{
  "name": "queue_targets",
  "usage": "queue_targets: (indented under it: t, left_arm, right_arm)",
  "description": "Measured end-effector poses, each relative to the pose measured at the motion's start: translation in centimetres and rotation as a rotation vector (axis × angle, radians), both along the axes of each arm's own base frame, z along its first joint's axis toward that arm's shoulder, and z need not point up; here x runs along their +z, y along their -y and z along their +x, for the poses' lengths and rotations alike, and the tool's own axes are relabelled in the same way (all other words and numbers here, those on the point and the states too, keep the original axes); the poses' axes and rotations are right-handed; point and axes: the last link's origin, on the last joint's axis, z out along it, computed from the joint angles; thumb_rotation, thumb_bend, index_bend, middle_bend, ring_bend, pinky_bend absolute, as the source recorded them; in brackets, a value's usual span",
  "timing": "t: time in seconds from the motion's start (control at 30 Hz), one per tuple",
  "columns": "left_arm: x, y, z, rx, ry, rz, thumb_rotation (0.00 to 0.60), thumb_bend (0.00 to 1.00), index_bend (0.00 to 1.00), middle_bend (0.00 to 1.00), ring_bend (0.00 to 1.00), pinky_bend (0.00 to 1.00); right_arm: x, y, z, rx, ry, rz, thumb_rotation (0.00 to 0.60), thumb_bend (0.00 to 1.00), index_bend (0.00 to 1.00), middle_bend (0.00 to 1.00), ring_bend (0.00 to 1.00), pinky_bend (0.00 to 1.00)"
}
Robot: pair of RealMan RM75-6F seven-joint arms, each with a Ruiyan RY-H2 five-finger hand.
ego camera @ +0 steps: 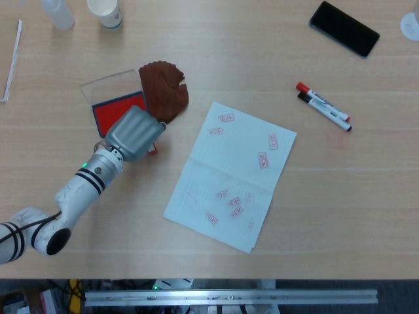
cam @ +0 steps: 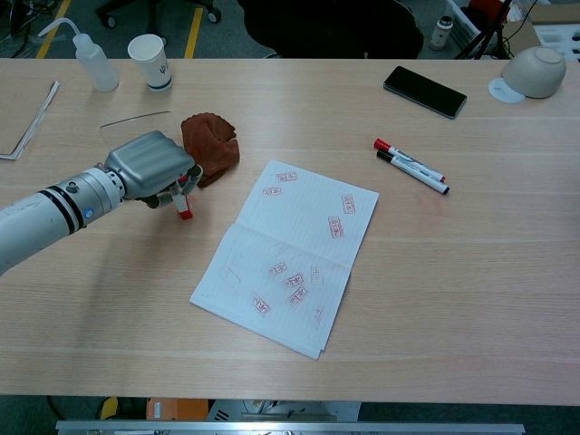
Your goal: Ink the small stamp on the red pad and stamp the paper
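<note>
My left hand (ego camera: pixel 134 133) (cam: pixel 149 168) hovers just right of the red ink pad (ego camera: pixel 108 112), whose clear lid (ego camera: pixel 108 87) stands open behind it. The hand pinches the small stamp (cam: pixel 184 201), white with a red base; it points down close over the table. From the head view only the stamp's red tip (ego camera: pixel 152 149) peeks out under the hand. In the chest view the hand hides the pad. The lined paper (ego camera: pixel 236 173) (cam: pixel 290 249) lies to the right of the hand and bears several red stamp marks. The right hand is in neither view.
A brown cloth (ego camera: pixel 163 91) (cam: pixel 210 149) lies right behind the hand. Two markers (cam: pixel 410 166) and a black phone (cam: pixel 424 91) lie to the right. A paper cup (cam: pixel 152 61), squeeze bottle (cam: pixel 93 63) and bowl (cam: pixel 536 71) stand along the far edge.
</note>
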Motion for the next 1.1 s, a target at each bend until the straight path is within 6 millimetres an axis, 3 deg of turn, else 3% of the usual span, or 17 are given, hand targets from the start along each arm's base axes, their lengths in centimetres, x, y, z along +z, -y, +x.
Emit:
queue_targets:
  t: [0.33,0.53,0.87,1.1]
  left_arm:
    - [1.4,-0.2,0.1,-0.021,0.001,0.02,0.6,0.31,0.54,1.0,1.0,1.0]
    - [3.1,-1.3,0.1,-0.025,0.021,0.055,0.6,0.31,0.54,1.0,1.0,1.0]
    - [4.9,-4.1,-2.2,0.015,0.01,0.113,0.6,0.31,0.55,1.0,1.0,1.0]
    - [4.4,-4.6,-3.6,0.03,0.006,0.119,0.6,0.31,0.55,1.0,1.0,1.0]
  right_arm:
    - [0.2,-0.1,0.0,0.001,0.001,-0.006,0.6,0.19,0.25,0.31,0.19,0.24]
    - [0.2,-0.2,0.1,0.001,0.0,-0.006,0.6,0.19,0.25,0.31,0.19,0.24]
    - [0.2,-0.4,0.2,-0.005,-0.006,-0.009,0.6,0.19,0.25,0.31,0.19,0.24]
    - [0.1,-0.4,0.5,-0.003,-0.009,-0.007,0.6,0.19,0.25,0.31,0.19,0.24]
